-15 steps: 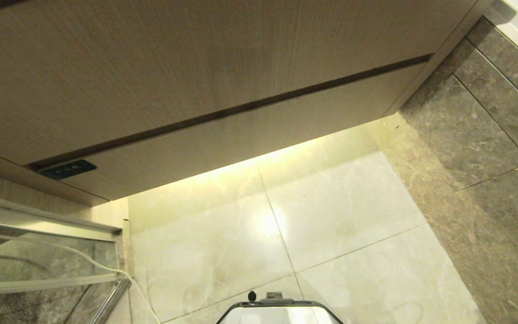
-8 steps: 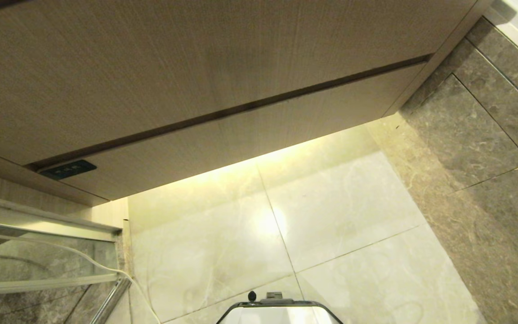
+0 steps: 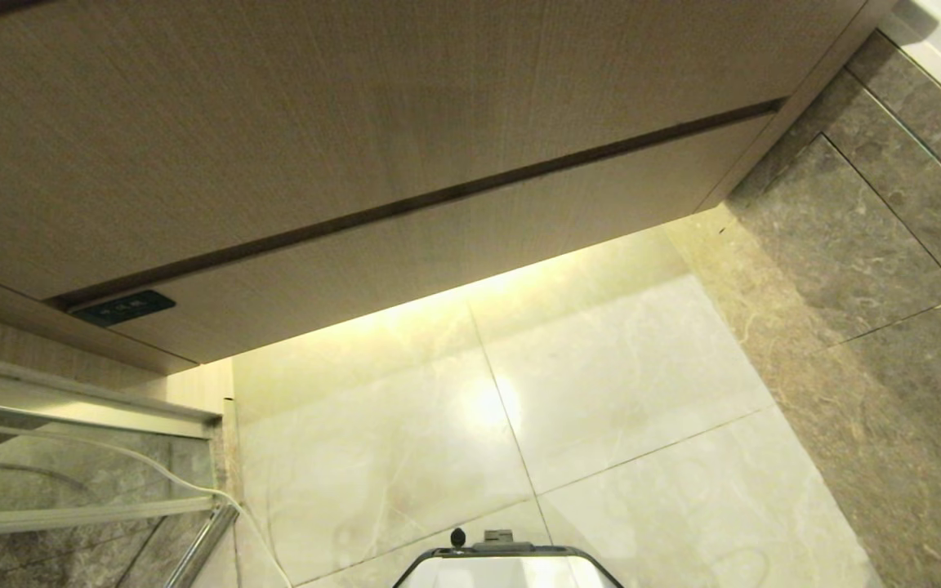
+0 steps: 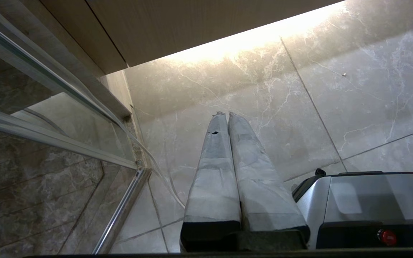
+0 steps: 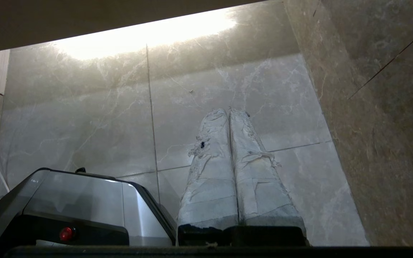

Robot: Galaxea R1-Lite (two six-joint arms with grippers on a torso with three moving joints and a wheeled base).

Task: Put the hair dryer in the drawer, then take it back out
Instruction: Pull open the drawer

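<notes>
I see the drawer [image 3: 438, 245] pushed flush under the taller wood-grain panel [image 3: 315, 122], its low front running slantwise across the head view with the small black plate [image 3: 122, 307] at its left end. The hair dryer is in none of my views, so I cannot say where it lies. Both arms hang low beside the base [image 4: 364, 200]: the left tool [image 4: 223, 114] has its fingers pressed together over the floor tiles [image 3: 601, 392], and the right tool [image 5: 228, 110] is likewise pinched shut on nothing. My judgement is that the step in hand is opening the drawer. With no handle, I would bring one tool up to the dark gap along the front's top edge, hook in there, and pull straight out, square to the front, keeping clear of the glass partition [image 3: 70, 457] at the left.
</notes>
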